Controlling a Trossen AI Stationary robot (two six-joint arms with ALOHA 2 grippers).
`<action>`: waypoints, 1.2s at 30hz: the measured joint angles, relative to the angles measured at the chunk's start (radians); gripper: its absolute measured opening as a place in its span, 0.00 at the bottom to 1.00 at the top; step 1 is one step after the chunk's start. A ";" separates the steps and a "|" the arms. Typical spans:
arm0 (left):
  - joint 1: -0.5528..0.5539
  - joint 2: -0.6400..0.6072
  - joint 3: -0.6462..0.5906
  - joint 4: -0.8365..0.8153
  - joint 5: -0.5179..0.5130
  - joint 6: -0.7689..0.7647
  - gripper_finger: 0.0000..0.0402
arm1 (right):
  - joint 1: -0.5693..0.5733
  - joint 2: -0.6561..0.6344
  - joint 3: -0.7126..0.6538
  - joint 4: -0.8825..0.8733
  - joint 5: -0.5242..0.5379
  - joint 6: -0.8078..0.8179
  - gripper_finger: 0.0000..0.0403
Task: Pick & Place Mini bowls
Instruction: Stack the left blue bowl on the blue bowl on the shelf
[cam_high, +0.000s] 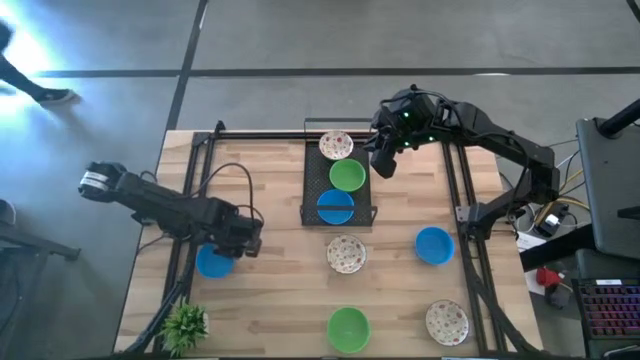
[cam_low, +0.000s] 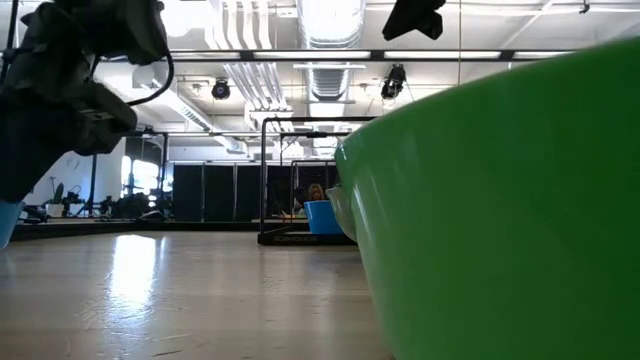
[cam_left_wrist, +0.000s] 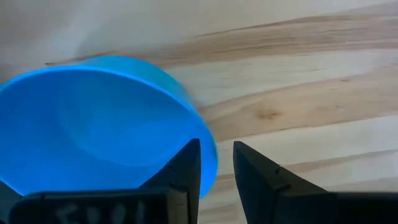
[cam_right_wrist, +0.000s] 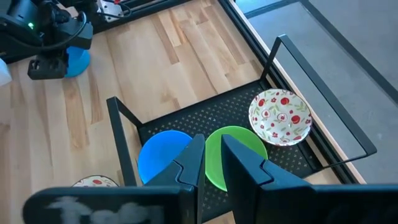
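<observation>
Three mini bowls sit in the black tray; five lie scattered across the table.
</observation>
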 joint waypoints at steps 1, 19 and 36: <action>-0.001 0.000 -0.007 0.000 0.000 0.001 0.22 | 0.000 0.000 0.000 0.000 0.000 0.000 0.12; -0.004 -0.002 -0.057 0.014 -0.013 0.061 0.02 | 0.000 0.016 0.000 0.063 0.001 -0.010 0.12; -0.003 0.000 0.210 -0.090 -0.206 0.238 0.00 | 0.000 0.025 0.000 0.080 0.000 -0.010 0.12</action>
